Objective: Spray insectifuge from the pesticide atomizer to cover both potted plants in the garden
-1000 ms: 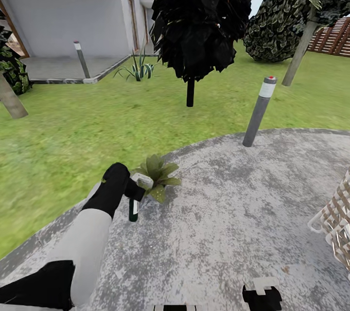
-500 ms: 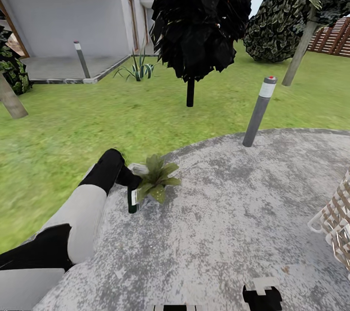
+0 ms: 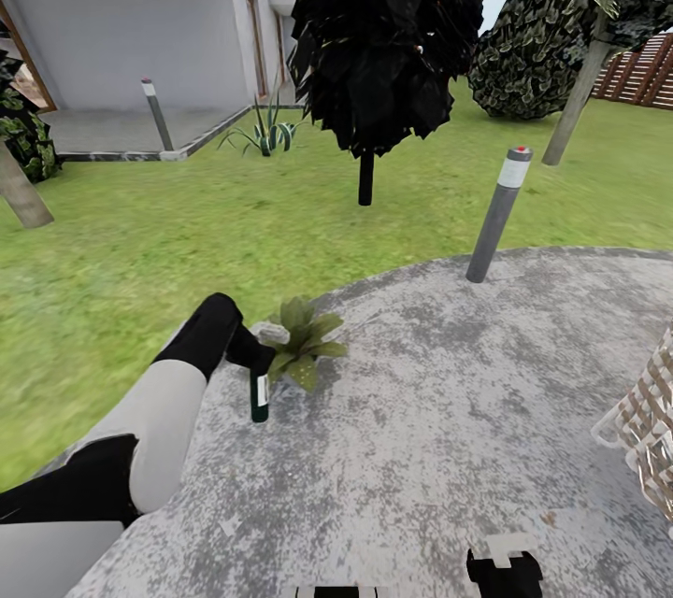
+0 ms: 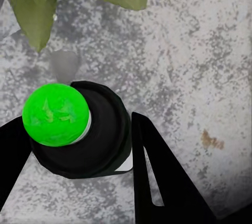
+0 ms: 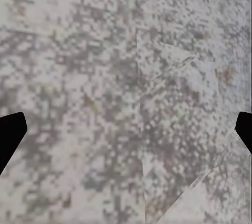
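One potted plant (image 3: 301, 348) stands near the patio (image 3: 449, 430) edge; the pesticide atomizer (image 3: 259, 395), clamped in the left gripper (image 4: 79, 145), should be aimed over its leaves.

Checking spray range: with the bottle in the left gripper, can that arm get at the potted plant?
Probably yes: the left gripper holds the bottle right beside the potted plant, nothing between.
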Motion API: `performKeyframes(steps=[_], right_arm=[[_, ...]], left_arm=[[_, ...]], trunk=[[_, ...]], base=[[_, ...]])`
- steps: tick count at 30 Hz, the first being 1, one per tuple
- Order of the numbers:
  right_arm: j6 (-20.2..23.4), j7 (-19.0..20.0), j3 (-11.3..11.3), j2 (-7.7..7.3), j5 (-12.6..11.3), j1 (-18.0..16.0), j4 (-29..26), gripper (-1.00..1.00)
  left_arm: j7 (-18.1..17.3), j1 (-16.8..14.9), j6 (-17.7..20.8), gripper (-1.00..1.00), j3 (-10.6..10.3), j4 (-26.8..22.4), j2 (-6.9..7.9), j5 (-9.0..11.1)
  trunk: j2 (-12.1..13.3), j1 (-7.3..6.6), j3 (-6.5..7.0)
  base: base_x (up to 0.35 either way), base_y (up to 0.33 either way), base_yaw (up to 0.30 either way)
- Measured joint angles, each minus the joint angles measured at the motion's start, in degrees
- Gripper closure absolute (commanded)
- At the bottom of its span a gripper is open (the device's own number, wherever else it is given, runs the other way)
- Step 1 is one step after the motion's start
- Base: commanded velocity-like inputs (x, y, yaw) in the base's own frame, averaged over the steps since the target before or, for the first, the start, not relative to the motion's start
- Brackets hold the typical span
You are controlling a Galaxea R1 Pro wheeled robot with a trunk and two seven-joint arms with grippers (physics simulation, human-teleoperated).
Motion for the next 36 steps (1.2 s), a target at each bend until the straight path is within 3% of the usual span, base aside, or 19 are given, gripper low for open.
performKeyframes(steps=[8, 16, 21, 28, 36], right_arm=[[0.0, 0.0, 0.0, 0.07, 0.0, 0.0, -0.1, -1.00], [0.0, -0.1, 0.0, 0.01, 0.0, 0.0, 0.0, -1.00], [0.0, -0.1, 0.0, 0.00, 0.0, 0.0, 0.0, -1.00], [0.0, -0.1, 0.0, 0.00, 0.0, 0.0, 0.0, -1.00], [0.0, -0.1, 0.0, 0.00, 0.0, 0.0, 0.0, -1.00]], left_arm=[[0.0, 0.1, 0.0, 1.00, 0.2, 0.2, -0.17, -0.6], [0.1, 2.4, -0.1, 1.00, 0.0, 0.1, -0.09, -1.0], [0.3, 6.6, -0.4, 1.00, -0.1, -0.8, -0.03, -1.0], [0.3, 6.9, -0.5, 1.00, 0.3, -0.9, -0.56, -0.8], [0.1, 6.2, 0.3, 1.00, 0.4, -0.9, -1.18, -0.3]], trunk=[[0.0, 0.00, 0.00], [0.0, 0.00, 0.00], [0.0, -0.01, 0.00], [0.0, -0.03, 0.00], [0.0, 0.00, 0.00]], base=[[0.039, -0.145, 0.135], [-0.015, -0.089, 0.005], [0.065, -0.001, 0.000], [0.299, 0.000, 0.000], [0.026, 0.000, 0.000]])
